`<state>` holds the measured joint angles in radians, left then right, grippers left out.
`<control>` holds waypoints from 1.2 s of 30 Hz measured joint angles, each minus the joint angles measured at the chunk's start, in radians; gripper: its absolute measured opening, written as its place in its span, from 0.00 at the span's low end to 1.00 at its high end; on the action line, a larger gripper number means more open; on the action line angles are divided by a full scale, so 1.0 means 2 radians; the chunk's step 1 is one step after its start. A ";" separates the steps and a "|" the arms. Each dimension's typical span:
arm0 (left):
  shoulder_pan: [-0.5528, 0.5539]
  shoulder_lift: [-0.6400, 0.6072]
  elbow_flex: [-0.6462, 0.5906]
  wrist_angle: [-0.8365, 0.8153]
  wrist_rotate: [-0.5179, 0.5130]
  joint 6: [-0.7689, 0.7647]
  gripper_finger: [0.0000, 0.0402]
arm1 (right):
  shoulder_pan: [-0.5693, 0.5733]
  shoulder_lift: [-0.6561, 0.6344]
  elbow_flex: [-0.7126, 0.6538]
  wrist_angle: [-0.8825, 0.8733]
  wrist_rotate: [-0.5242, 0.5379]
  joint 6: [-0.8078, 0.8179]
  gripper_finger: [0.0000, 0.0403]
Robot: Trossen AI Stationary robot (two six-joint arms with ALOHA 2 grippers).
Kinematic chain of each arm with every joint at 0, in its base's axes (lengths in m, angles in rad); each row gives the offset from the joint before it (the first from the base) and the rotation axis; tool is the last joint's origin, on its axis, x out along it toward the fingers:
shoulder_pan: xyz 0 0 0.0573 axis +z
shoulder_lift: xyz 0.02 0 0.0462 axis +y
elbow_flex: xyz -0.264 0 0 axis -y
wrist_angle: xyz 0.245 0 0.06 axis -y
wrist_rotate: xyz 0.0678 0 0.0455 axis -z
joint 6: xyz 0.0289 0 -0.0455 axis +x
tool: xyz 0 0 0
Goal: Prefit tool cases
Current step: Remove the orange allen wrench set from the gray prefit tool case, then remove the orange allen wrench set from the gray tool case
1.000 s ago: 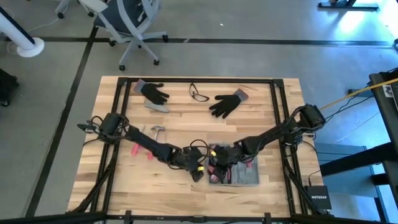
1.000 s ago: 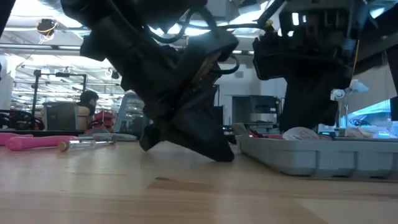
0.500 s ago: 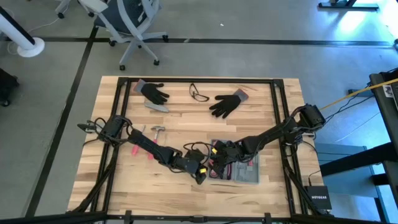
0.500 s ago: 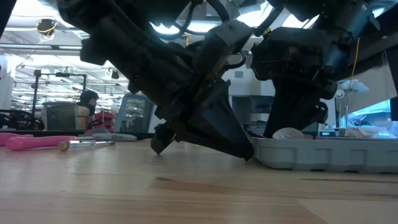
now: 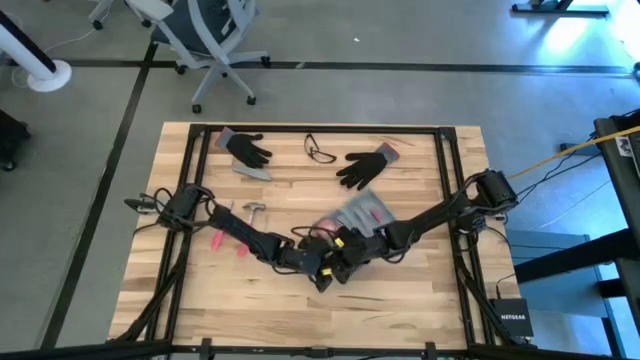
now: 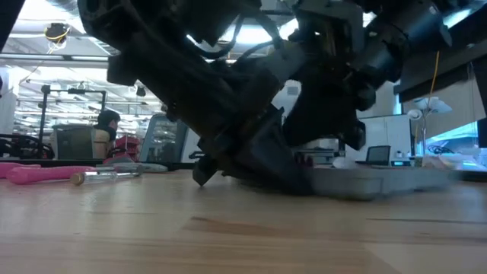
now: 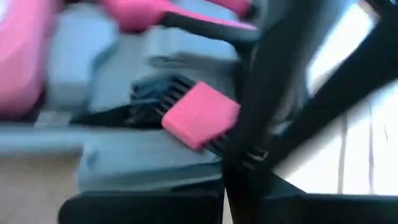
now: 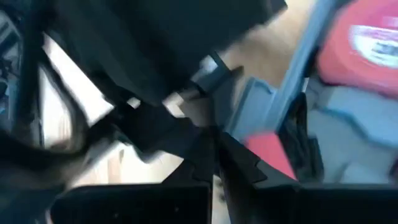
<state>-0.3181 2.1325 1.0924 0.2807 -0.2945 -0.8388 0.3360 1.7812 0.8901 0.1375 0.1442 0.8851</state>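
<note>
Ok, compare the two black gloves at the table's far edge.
The left-side glove has its cuff pointing left; the right-side glove has its grey cuff pointing right. The left-side glove lies nearer the far edge than the right-side glove. Both are black, lying flat, flanking the glasses.

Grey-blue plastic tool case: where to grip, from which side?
Likely the thin raised rim of the grey-blue plastic tool case, from above, one finger inside, one outside: it lies open and low on the wooden table, so only that rim offers a pinchable edge.
</note>
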 joint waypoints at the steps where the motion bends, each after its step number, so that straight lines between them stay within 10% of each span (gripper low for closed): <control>1: -0.001 0.000 0.000 0.001 -0.001 0.004 0.00 | -0.003 -0.003 0.000 0.001 -0.004 -0.001 0.03; 13: -0.010 -0.042 -0.002 -0.017 0.038 0.038 0.00 | -0.005 -0.050 0.000 -0.079 -0.035 -0.031 0.09; 27: -0.018 -0.069 -0.001 -0.130 0.027 0.088 0.00 | -0.005 -0.056 0.033 -0.176 0.018 -0.278 0.58; 36: -0.018 -0.070 0.000 -0.133 0.024 0.062 0.00 | -0.001 -0.031 0.034 -0.171 0.030 -0.342 0.65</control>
<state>-0.3538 1.9934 1.0924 0.0141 -0.2473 -0.7143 0.3344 1.7190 0.9573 -0.2051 0.2044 0.2001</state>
